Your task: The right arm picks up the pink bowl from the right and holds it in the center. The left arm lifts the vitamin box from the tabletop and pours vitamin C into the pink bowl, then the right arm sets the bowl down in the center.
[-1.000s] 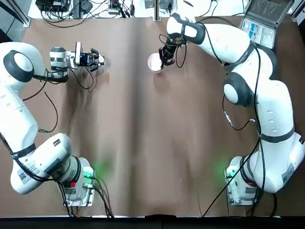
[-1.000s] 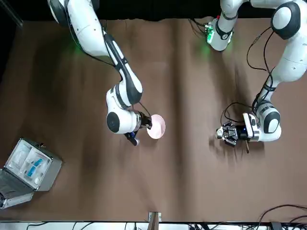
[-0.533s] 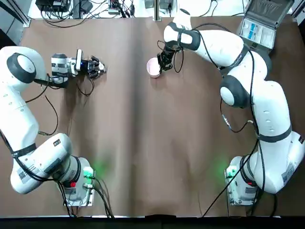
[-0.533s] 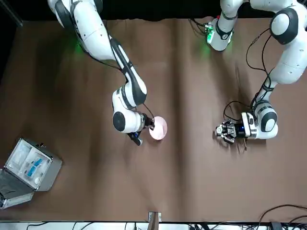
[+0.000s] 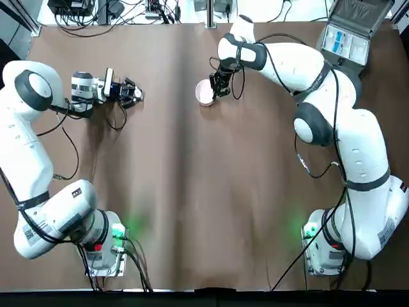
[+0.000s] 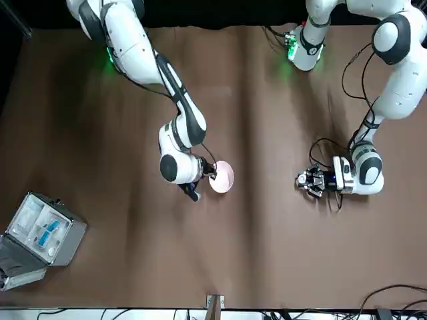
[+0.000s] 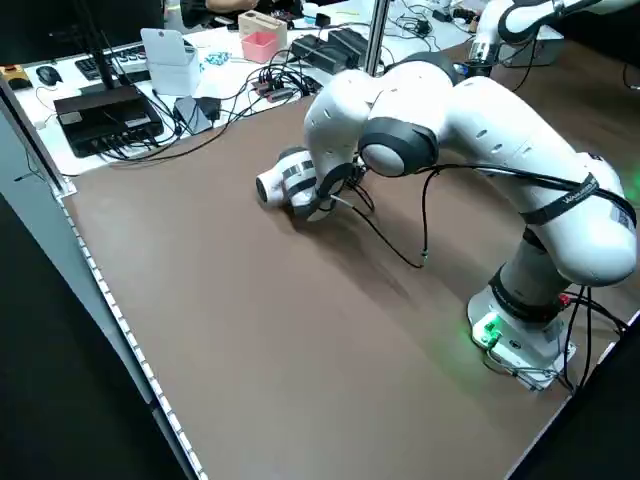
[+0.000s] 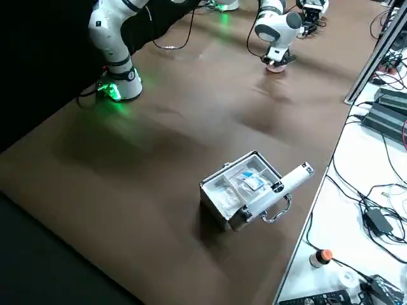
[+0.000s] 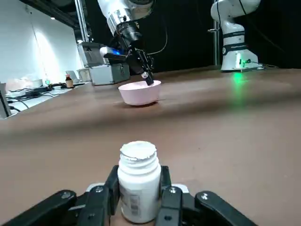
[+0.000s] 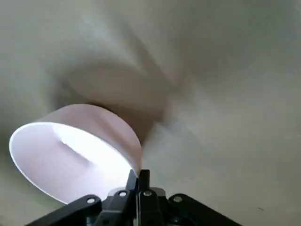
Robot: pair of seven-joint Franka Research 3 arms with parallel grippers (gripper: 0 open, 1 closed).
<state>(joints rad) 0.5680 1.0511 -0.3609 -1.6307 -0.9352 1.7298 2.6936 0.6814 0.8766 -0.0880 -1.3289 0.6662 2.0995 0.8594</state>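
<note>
Tabletop (image 5: 185, 211) as clock, seen from above, my bases at 6. Left gripper (image 9: 139, 176), 10 o'clock: fingers clamped on upright vitamin bottle (image 9: 139, 195). Right gripper (image 10: 138, 175), 12 o'clock: fingers pinched on pink bowl's (image 10: 101, 123) rim.

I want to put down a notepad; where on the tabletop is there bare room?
The widest bare patch of tabletop lies between the two arm bases, robot's side of the pink bowl. Another lies between the bowl and the left gripper. It is crowded around the right gripper and open case.
</note>
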